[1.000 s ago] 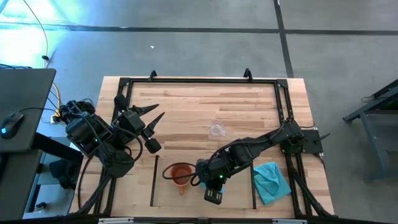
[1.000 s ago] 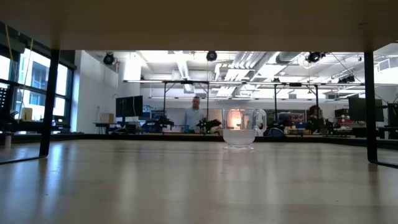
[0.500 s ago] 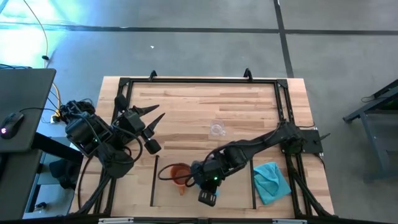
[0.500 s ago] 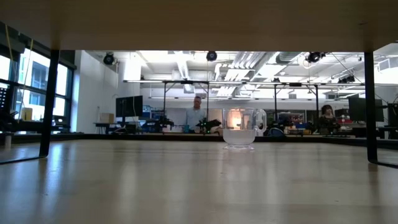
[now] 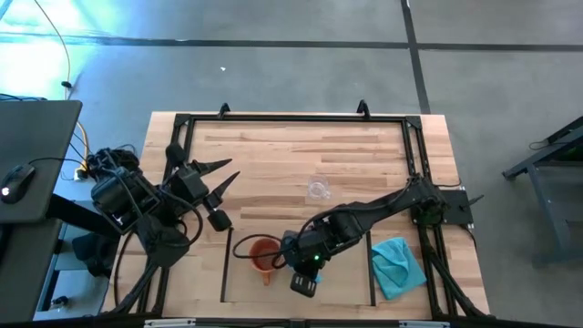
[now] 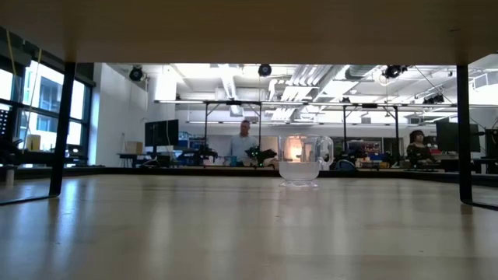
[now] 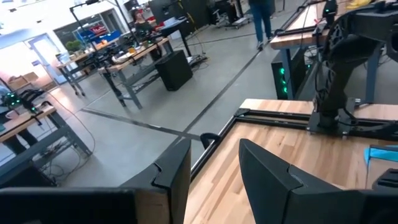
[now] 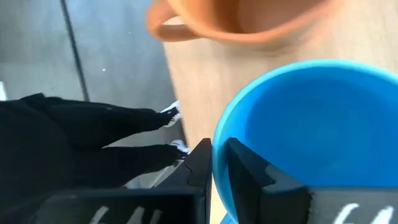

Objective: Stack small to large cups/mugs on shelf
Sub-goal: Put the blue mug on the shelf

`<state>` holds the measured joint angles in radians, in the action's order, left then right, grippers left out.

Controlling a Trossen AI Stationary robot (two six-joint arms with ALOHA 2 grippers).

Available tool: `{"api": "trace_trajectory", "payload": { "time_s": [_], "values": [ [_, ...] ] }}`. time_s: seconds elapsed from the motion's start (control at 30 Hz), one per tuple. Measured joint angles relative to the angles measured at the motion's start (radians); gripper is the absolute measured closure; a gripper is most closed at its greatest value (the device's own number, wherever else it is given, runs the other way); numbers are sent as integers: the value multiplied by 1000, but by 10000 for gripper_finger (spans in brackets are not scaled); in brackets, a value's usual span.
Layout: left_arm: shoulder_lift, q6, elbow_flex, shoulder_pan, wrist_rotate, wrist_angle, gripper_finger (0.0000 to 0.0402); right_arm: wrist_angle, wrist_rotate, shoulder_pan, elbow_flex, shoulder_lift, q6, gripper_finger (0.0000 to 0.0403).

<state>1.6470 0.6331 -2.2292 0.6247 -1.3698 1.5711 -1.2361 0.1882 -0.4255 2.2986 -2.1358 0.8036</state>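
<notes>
My right gripper (image 5: 293, 255) is over the pale shelf (image 5: 342, 278), shut on the bright blue mug (image 8: 311, 130). In the high view the arm mostly hides that mug. The orange mug (image 5: 262, 253) stands on the shelf just left of the gripper, and it shows close beyond the blue rim as the orange mug (image 8: 249, 18) in the right wrist view. The clear glass cup (image 5: 317, 189) stands on its base farther back on the table, seen as the glass cup (image 6: 303, 161) in the low view. My left gripper (image 5: 220, 173) waits open at the table's left, its open fingers framing the left gripper (image 7: 214, 168) gap. My right gripper pinches the blue mug's wall at the rim (image 8: 219, 163), one finger (image 8: 245, 165) inside the mug and the other finger (image 8: 198, 163) outside it. The mug's mouth faces the wrist camera. Whether its base rests on the shelf cannot be told.
A crumpled teal cloth (image 5: 397, 264) lies right of the shelf's right black strip (image 5: 372, 273). The black metal frame (image 5: 291, 117) runs around the tabletop. Bare wood lies between the glass cup and the far rail. People stand in the room behind the table.
My right gripper, with the blue mug, has dipped slightly but otherwise stayed nearly in place. The orange mug and the glass cup have stayed where they were.
</notes>
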Motion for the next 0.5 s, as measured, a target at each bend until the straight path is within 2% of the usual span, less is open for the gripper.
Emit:
{"api": "trace_trajectory", "payload": {
  "time_s": [0.37,0.5],
  "values": [
    [0,-7,0,-3,-12,0,277,-13,-29,6,-2,13,-11,375],
    [0,-8,0,-3,-28,0,277,5,-7,6,-4,11,-18,354]
  ]
}}
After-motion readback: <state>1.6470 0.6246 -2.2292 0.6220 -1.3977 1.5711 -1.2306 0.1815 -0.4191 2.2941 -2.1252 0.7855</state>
